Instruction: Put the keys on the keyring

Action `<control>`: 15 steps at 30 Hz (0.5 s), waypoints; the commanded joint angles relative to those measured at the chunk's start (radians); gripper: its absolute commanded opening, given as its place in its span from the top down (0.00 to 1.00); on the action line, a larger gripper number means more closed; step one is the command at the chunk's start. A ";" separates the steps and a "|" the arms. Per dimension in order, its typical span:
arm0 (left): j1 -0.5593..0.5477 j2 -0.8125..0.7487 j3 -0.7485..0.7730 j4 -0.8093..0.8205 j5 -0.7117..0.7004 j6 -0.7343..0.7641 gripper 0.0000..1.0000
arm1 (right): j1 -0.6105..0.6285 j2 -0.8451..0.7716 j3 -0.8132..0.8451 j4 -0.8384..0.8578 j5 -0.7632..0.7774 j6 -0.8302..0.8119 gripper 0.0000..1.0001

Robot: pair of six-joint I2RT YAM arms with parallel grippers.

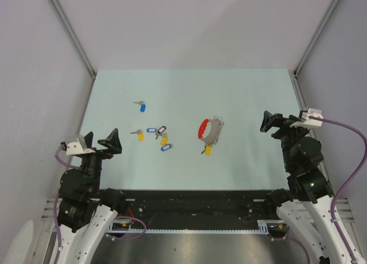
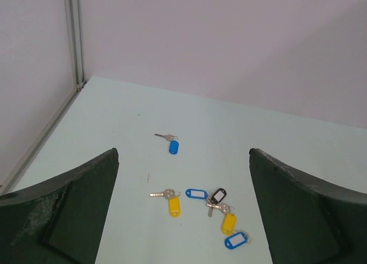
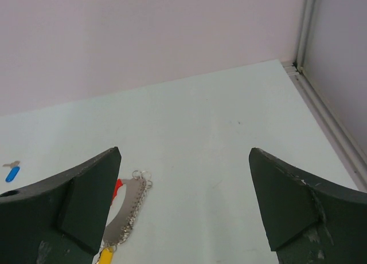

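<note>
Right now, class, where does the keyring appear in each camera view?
Top external: the keyring lies right of centre.
Left wrist: not in it.
Right wrist: the keyring sits at the lower left.
Shared landmark: the lone blue-tagged key, visible in all three.

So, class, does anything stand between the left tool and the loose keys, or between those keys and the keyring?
Nothing visible does. Only bare table lies between the open left tool and the keys, and between the keys and the keyring. One yellow-tagged key lies at the keyring's near end.
</note>
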State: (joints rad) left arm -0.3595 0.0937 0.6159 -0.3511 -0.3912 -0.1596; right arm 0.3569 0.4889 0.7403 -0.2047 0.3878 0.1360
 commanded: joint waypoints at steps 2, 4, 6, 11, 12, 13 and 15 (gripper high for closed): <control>0.025 -0.035 -0.010 0.044 -0.063 -0.044 0.00 | -0.004 -0.140 -0.081 0.067 0.138 0.062 0.00; 0.031 -0.040 -0.013 0.049 -0.064 -0.044 0.00 | -0.003 -0.203 -0.097 0.077 0.099 0.019 0.00; 0.036 -0.043 -0.015 0.049 -0.064 -0.044 0.00 | -0.001 -0.234 -0.111 0.083 0.089 -0.004 0.00; 0.042 -0.043 -0.018 0.055 -0.071 -0.038 0.00 | -0.003 -0.274 -0.111 0.053 0.125 -0.062 0.00; 0.044 -0.043 -0.018 0.055 -0.069 -0.038 0.00 | -0.003 -0.276 -0.113 0.047 0.131 -0.068 0.00; 0.044 -0.043 -0.018 0.057 -0.069 -0.038 0.00 | -0.004 -0.279 -0.111 0.038 0.131 -0.076 0.00; 0.045 -0.038 -0.022 0.058 -0.069 -0.040 0.00 | -0.003 -0.283 -0.113 0.028 0.131 -0.085 0.00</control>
State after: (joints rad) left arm -0.3286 0.0578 0.6010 -0.3305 -0.4217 -0.1680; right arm 0.3561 0.2226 0.6304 -0.1787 0.4889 0.0959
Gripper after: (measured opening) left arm 0.996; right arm 0.994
